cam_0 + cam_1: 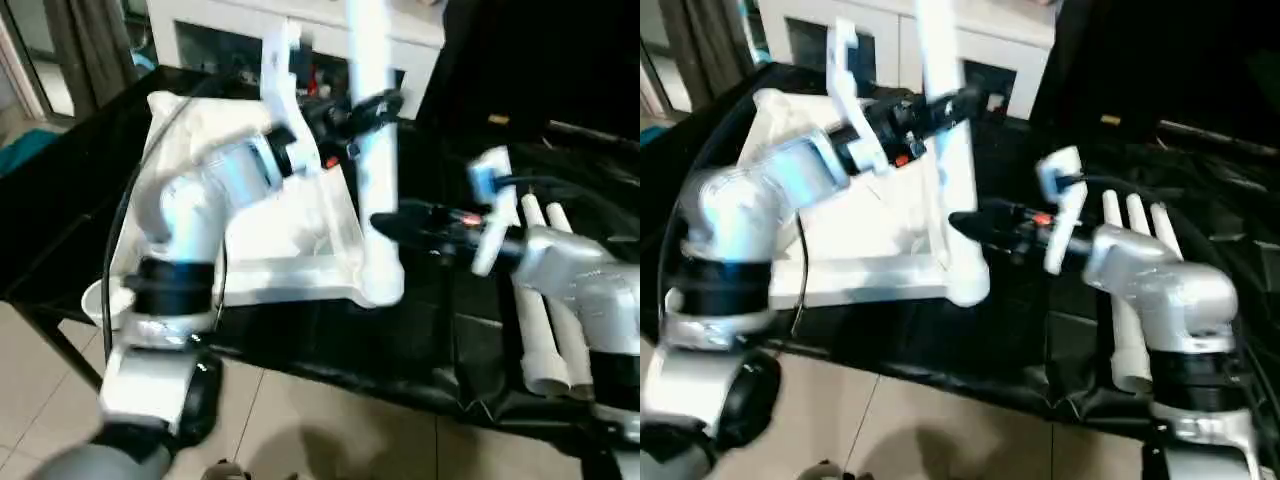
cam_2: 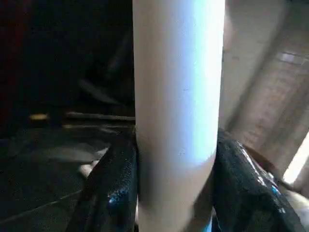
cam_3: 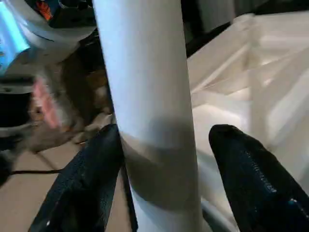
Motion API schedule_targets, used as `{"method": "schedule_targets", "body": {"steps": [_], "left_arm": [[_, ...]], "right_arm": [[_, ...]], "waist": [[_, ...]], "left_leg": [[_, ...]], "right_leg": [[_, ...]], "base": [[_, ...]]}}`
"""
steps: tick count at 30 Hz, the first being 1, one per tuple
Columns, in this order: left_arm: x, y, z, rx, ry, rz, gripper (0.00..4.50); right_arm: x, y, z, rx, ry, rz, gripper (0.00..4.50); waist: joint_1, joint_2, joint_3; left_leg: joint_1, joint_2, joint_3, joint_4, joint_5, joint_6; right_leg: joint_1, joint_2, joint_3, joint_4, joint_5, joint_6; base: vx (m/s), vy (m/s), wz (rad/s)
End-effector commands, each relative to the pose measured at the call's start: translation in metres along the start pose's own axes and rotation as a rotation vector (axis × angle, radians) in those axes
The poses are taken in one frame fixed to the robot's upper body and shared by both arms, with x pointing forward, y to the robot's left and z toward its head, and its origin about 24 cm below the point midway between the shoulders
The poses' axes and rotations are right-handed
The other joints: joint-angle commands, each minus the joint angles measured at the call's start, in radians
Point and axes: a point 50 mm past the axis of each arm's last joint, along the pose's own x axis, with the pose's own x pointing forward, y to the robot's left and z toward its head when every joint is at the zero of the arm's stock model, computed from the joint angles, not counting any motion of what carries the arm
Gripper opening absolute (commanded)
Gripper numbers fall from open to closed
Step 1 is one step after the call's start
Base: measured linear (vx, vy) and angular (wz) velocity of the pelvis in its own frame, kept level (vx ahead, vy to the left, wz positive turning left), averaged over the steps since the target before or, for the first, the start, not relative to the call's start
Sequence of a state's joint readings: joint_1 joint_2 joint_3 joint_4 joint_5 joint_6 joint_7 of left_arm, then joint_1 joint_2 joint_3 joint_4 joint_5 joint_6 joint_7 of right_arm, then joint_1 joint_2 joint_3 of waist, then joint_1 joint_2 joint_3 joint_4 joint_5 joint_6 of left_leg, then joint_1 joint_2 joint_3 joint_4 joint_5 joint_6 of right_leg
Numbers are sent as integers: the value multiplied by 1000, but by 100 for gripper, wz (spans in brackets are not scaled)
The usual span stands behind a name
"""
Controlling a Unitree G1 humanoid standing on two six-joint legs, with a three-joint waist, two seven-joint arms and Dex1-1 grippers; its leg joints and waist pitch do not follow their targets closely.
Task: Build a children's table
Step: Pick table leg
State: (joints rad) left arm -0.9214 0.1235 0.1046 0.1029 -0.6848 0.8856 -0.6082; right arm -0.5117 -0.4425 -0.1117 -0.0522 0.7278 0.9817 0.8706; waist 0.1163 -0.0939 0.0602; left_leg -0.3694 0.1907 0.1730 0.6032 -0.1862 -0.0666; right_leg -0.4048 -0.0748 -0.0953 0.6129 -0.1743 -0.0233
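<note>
Small all-white plastic table top (image 1: 300,235) lying upside down on the large black-draped table (image 1: 60,200), ribbed underside facing up, near that table's front edge. One long tapered white tube leg (image 1: 375,150) standing upright at the top's near right corner, wide lower end seated at the round corner socket (image 1: 383,285). Left gripper (image 1: 372,108) clenched on that upright leg high on its shaft, two black fingers (image 2: 111,193) pressed against both sides of the tube in the left wrist view. Right gripper (image 1: 385,222) placed lower on the same leg, reaching in from the right; in the right wrist view one black finger (image 3: 91,183) touching the tube, the other (image 3: 251,174) standing apart from it with a visible gap, so released rather than gripping. Three more white tapered tube legs (image 1: 1130,290) lying side by side on the black cloth to the right, partly hidden behind the right silver forearm (image 1: 1160,280). Left silver forearm (image 1: 215,185) crossing above the overturned top. White cabinet with glass doors (image 1: 250,40) behind the black table. Pale tiled floor (image 1: 300,430) below the front edge. Black cable (image 1: 130,190) arching over the left arm.
</note>
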Motion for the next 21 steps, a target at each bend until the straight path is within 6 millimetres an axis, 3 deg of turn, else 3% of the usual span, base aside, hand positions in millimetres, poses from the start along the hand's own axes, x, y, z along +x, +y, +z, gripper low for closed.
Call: {"method": "schedule_targets", "body": {"steps": [1, 7, 10, 20, 21], "left_arm": [[6, -14, 7, 10, 0, -104, 175], [7, -23, 20, -47, -68, -253, 175], [6, -18, 23, -52, -87, -226, 174], [4, -9, 24, -57, -95, -172, 174], [4, -9, 24, -57, -95, -172, 209]], "right_arm": [[-5, -1, 4, 14, -1, 2, 306], [-3, 12, -10, 64, 94, 94, 269], [0, 12, -12, 76, 104, 91, 235], [5, 8, -9, 44, 73, 47, 209], [5, 8, -9, 44, 73, 47, 209]], "waist": [[7, -2, -73], [16, 0, -73], [19, 0, -73], [29, -1, -74], [29, -1, -74]], "left_leg": [[9, 39, -8, -60, -55, 10], [9, 39, -8, -60, -67, -4], [9, 38, -8, -60, -70, -10], [8, 39, -9, -62, -62, -23], [9, 38, -9, -62, -68, -25]], "right_leg": [[66, -77, 56, -63, -162, -158], [67, -78, 55, -67, -196, -144], [66, -77, 55, -69, -202, -136], [64, -78, 55, -65, -186, -125], [63, -77, 55, -67, -193, -123]], "base": [[0, 0, 0], [0, 0, 0], [0, 0, 0], [0, 0, 0], [0, 0, 0]]}}
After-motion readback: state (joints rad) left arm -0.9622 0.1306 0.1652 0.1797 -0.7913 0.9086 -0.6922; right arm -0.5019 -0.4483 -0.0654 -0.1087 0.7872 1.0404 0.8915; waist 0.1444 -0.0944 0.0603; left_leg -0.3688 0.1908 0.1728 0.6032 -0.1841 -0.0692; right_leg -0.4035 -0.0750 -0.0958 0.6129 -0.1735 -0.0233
